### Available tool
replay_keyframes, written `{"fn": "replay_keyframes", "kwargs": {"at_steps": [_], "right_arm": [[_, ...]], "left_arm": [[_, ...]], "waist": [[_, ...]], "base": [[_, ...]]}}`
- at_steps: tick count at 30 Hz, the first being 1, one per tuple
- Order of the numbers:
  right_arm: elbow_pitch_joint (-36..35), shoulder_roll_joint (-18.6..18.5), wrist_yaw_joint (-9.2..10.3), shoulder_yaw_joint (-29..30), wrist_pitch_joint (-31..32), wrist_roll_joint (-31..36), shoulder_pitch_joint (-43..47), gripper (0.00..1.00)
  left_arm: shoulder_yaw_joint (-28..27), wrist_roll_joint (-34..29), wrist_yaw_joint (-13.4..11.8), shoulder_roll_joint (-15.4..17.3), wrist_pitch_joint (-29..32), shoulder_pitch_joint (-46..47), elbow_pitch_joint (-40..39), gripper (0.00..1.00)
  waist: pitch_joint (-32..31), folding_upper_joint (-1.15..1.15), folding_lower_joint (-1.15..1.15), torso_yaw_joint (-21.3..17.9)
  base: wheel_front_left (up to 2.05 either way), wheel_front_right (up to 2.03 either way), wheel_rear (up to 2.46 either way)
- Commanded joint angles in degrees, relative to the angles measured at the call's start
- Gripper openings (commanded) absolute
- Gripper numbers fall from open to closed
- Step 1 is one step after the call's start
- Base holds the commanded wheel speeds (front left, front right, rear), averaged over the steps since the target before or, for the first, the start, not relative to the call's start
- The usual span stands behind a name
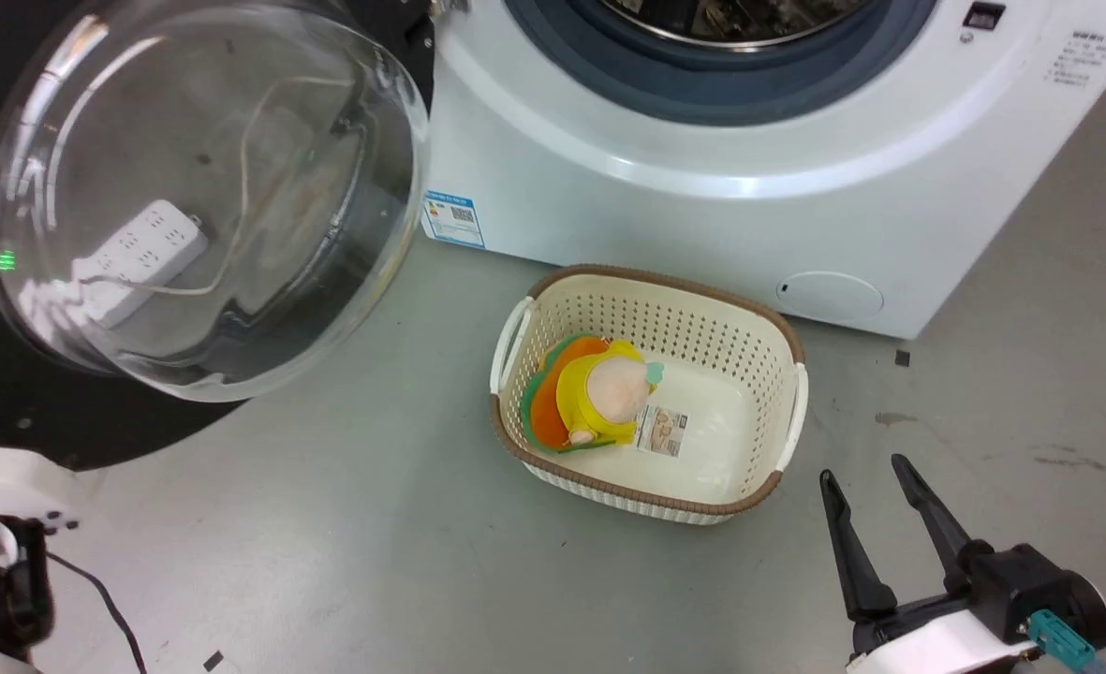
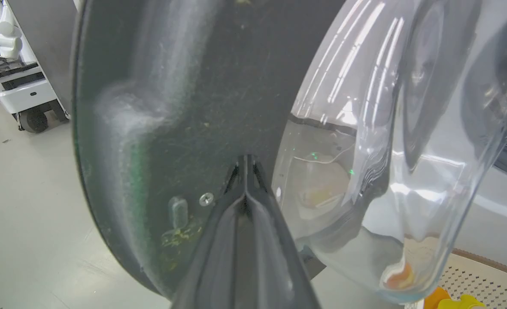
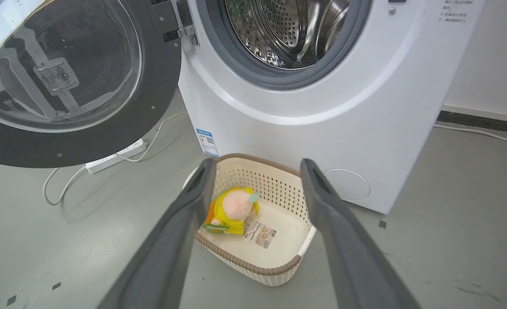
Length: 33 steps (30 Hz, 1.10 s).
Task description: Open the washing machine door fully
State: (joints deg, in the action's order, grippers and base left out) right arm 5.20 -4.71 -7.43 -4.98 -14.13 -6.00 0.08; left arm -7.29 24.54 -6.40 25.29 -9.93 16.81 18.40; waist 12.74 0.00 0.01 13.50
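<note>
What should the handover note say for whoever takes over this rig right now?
The left end effector is shut and empty, with its tips at the black inner face of the washing machine door.
The right end effector is open and empty, and hovers over the floor beside the basket.
Done: the door stands swung wide at the head view's left of the washing machine, and the drum mouth is uncovered.
Left to do: perhaps a last push to full swing, then withdraw.
</note>
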Motion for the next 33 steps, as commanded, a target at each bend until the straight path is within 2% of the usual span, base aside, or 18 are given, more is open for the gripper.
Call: {"fn": "replay_keyframes", "kwargs": {"at_steps": [1,6,12,22,26,27,33], "right_arm": [[-0.3,-0.4,-0.06,0.0,0.2,0.5,-0.9,1.0],[-0.3,-0.5,-0.06,0.3,0.3,0.5,-1.2,1.0],[-0.2,0.0,-0.06,2.1,-0.1,0.7,-1.7,1.0],[-1.0,0.9,-0.06,6.6,-0.7,1.6,-1.8,1.0],[-1.6,1.2,-0.06,7.2,-0.8,2.0,-1.6,1.0],[-1.8,1.4,-0.06,6.8,-0.8,2.1,-1.0,1.0],[-2.1,1.7,-0.06,6.3,-0.9,1.7,1.1,1.0]], "left_arm": [[-0.3,0.3,0.2,0.5,-0.5,1.1,0.9,0.0],[-0.2,0.3,0.6,0.7,-2.0,2.6,3.9,0.0],[2.2,-1.3,1.4,-1.1,-3.8,1.0,3.9,0.0],[6.6,-5.1,1.8,-8.0,-5.0,-5.9,-7.9,0.0],[8.6,-6.7,1.8,-11.6,-5.1,-9.7,-13.1,0.0],[9.0,-7.0,1.5,-13.7,-5.1,-13.1,-15.5,0.0],[12.1,-9.3,1.9,-17.4,-5.1,-18.3,-17.6,0.0]], "waist": [[0.4,0.0,-0.01,-0.3],[0.3,0.0,-0.01,-0.8],[-2.2,0.0,-0.01,-2.2],[-8.0,0.0,-0.01,-6.4],[-9.8,0.0,-0.01,-9.0],[-11.4,0.0,-0.01,-10.9],[-12.9,0.0,-0.01,-13.2]], "base": [[0.0,0.0,0.0],[0.0,0.0,0.0],[0.0,0.0,0.0],[0.0,0.0,0.0],[0.0,0.0,0.0],[0.0,0.0,0.0],[0.0,0.0,0.0]]}}
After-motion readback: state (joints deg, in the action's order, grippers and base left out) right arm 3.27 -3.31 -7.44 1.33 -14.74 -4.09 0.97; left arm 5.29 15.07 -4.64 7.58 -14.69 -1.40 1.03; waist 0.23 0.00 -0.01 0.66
